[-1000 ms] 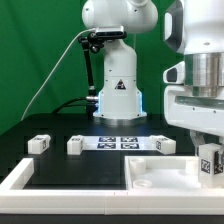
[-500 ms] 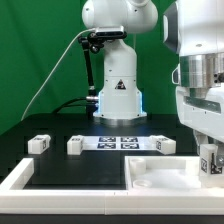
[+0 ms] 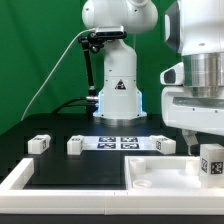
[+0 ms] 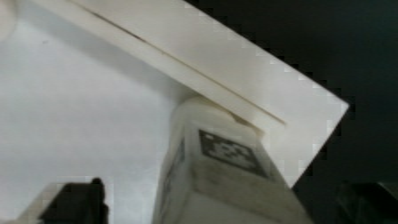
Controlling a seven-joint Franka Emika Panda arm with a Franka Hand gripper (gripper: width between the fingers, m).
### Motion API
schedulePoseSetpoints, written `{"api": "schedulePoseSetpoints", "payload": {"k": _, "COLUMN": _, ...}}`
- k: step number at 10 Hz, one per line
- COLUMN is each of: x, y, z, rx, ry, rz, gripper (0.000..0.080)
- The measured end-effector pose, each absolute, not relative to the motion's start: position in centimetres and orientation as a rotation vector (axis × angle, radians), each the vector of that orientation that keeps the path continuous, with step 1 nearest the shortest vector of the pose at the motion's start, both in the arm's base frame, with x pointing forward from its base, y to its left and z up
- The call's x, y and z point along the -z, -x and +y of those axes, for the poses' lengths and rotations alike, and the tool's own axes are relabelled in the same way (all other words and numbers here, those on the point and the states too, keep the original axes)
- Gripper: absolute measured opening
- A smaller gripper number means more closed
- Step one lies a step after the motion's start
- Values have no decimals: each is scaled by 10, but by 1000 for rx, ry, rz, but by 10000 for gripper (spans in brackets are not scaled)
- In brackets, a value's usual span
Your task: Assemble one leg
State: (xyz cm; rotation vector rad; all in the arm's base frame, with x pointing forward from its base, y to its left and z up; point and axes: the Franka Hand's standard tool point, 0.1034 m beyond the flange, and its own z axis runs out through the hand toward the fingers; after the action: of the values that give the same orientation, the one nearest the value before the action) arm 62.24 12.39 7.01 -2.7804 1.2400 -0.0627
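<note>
Large flat white panel [image 3: 160, 176] with raised rim, on black table [image 3: 60, 160]. Gripper [image 3: 209, 150], at the exterior view's right, open at the leg [image 3: 211, 164]: small white block, black-and-white square marker, upright on the panel.

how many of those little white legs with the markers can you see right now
4. Three legs lie loose on the black table: one at the exterior view's left, one beside it, one right of the marker board. The fourth is on the panel, at the open gripper. Others may be hidden.
</note>
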Motion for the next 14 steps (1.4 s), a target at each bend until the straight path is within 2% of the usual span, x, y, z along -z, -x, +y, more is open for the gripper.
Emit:
{"api": "schedulePoseSetpoints", "payload": {"k": 6, "x": -69, "y": -622, "z": 123, "rx": 117, "ry": 3108, "rz": 96, "gripper": 649}}
{"api": "schedulePoseSetpoints", "payload": {"k": 9, "x": -70, "y": -623, "z": 121, "rx": 129, "ry": 3131, "rz": -215, "gripper": 649}}
{"api": "schedulePoseSetpoints", "payload": {"k": 10, "x": -70, "y": -623, "z": 121, "rx": 129, "ry": 3131, "rz": -211, "gripper": 610}}
{"api": "schedulePoseSetpoints", "payload": {"k": 12, "x": -70, "y": -623, "z": 121, "rx": 129, "ry": 3131, "rz": -210, "gripper": 335}}
{"api": "schedulePoseSetpoints", "payload": {"k": 13, "x": -70, "y": -623, "z": 121, "rx": 128, "ry": 3132, "rz": -167, "gripper": 335}}
{"api": "schedulePoseSetpoints", "payload": {"k": 14, "x": -69, "y": -623, "z": 121, "rx": 130, "ry": 3130, "rz": -127, "gripper": 289}}
